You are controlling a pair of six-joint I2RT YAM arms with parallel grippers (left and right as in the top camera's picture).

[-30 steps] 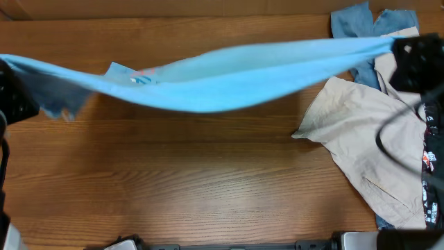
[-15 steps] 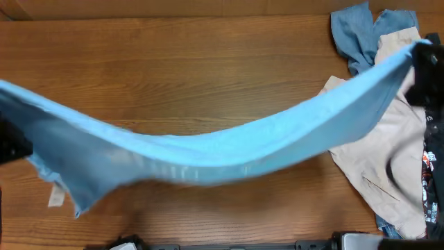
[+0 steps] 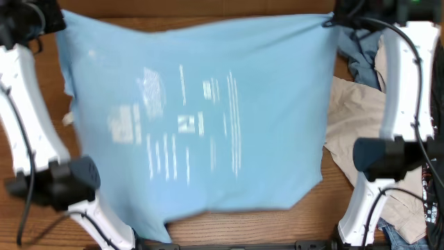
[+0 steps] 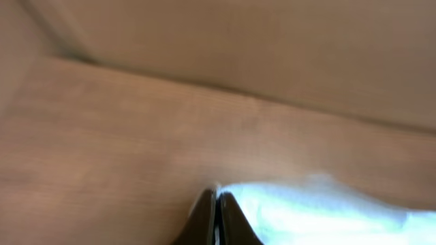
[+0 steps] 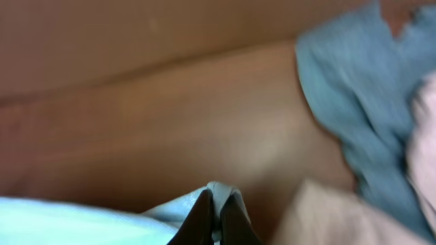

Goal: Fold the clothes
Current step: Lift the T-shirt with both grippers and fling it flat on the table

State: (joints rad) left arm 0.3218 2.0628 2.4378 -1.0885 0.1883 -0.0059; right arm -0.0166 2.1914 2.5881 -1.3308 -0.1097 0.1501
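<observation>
A: Over the table (image 3: 243, 226), the blue T-shirt (image 3: 201, 118) is spreading out wide, print showing; a moment ago it was sagging as a narrow band.
B: Grippers?
A: Left gripper (image 4: 216, 199) and right gripper (image 5: 216, 199) are each clamping a far corner of it, near the table's back edge. Probably getting laid flat for folding.

Overhead looks down; low, close wrist views share its table (image 3: 236, 226) and T-shirt (image 3: 201, 111).
</observation>
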